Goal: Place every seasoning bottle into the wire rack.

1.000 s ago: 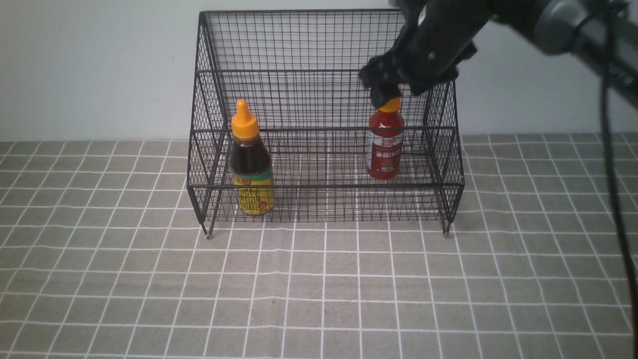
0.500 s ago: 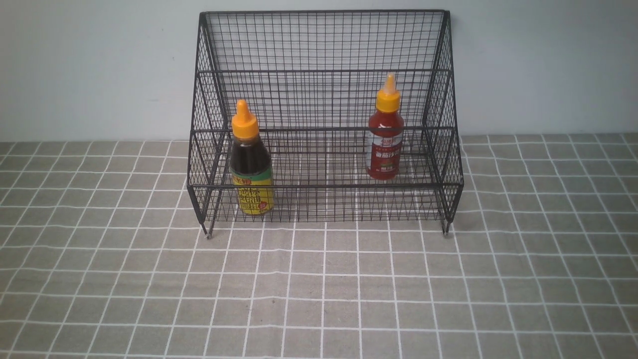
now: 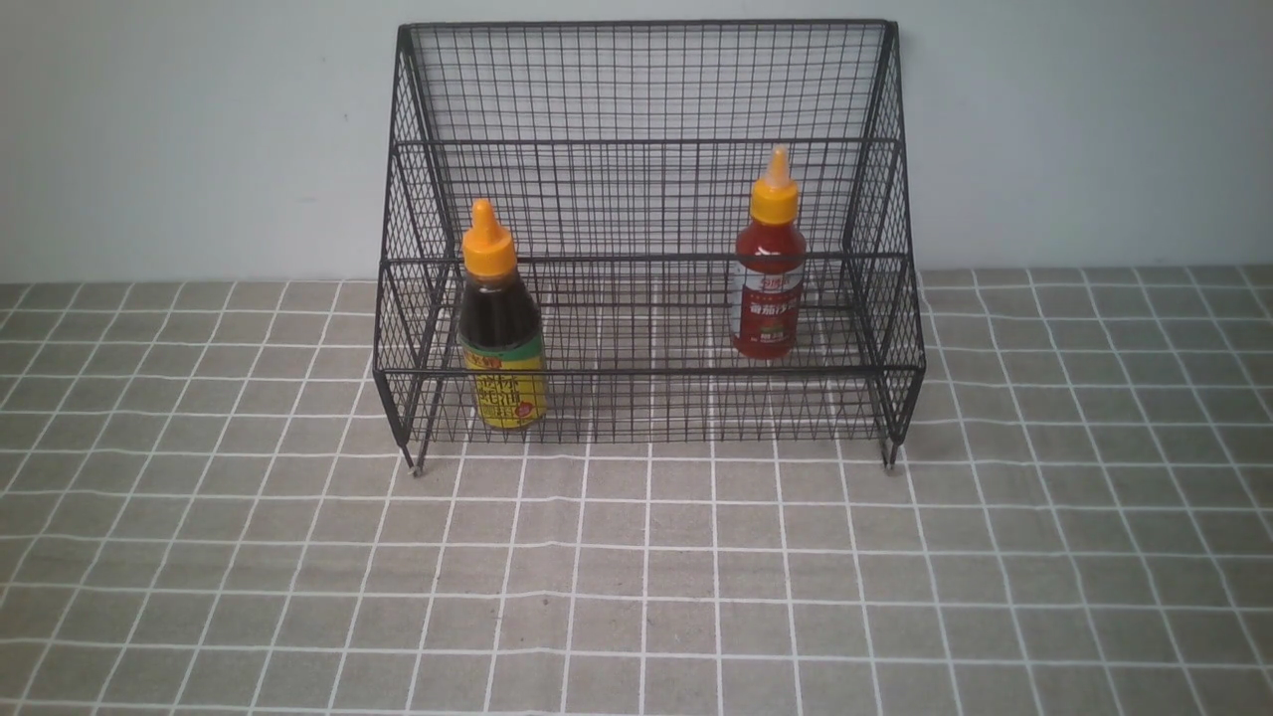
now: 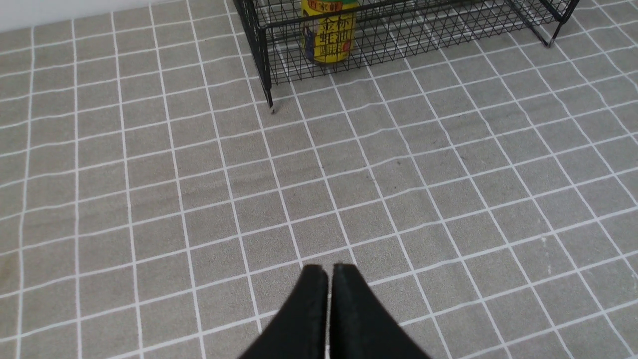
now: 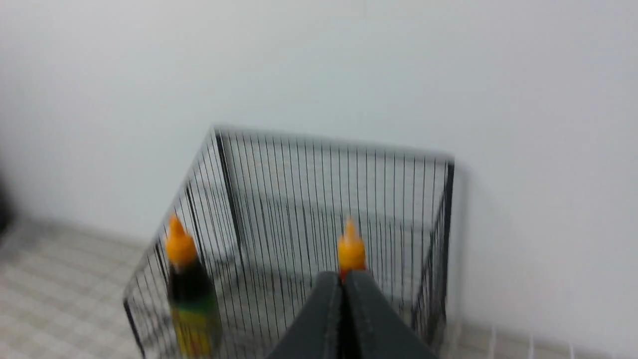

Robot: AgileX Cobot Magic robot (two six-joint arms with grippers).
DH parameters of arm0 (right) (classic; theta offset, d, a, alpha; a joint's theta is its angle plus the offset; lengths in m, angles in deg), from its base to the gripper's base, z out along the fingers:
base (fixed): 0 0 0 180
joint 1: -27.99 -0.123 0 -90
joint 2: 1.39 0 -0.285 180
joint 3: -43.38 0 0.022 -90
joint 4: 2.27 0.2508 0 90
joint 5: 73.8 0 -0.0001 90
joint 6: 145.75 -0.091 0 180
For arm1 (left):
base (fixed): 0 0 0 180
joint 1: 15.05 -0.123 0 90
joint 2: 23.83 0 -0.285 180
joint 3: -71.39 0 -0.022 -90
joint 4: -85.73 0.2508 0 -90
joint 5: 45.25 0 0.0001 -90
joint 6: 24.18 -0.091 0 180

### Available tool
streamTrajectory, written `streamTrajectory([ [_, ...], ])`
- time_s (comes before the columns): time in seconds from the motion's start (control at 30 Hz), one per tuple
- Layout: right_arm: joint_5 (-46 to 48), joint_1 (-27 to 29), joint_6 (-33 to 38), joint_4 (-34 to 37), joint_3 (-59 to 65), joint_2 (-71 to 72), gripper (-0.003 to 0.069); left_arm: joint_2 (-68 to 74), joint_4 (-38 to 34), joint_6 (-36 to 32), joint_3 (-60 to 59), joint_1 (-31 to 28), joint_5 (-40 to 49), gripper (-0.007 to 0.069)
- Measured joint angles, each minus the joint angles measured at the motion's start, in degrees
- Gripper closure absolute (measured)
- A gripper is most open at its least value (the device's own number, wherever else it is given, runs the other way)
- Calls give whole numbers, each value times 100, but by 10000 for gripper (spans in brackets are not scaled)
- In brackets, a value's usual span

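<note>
The black wire rack stands against the wall. The squat dark-sauce bottle with the yellow-green label stands upright in the rack's lower tier at the left; it also shows in the left wrist view and the right wrist view. The slim red bottle stands upright inside the rack at the right; its orange cap shows in the right wrist view. Neither arm shows in the front view. My left gripper is shut and empty over the cloth. My right gripper is shut and empty, away from the rack.
A grey cloth with a white grid covers the table in front of the rack. A pale wall rises right behind the rack. The rack's short feet rest on the cloth.
One second ago my right gripper was at the red bottle's cap inside the rack. It has let go and drawn back out of the front view. The bottle stays upright.
</note>
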Motion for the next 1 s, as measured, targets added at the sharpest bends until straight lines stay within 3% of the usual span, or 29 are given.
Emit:
streamTrajectory([
  [0.13,-1485,0,0,0,1275,1476,673,0,21,0,-5,0,-221,631],
  [0.23,-1826,0,0,0,1506,1932,673,0,41,0,-5,0,-435,631],
  [1.0,-2002,0,0,-1,1517,2060,673,0,41,-50,-5,0,-585,631],
])
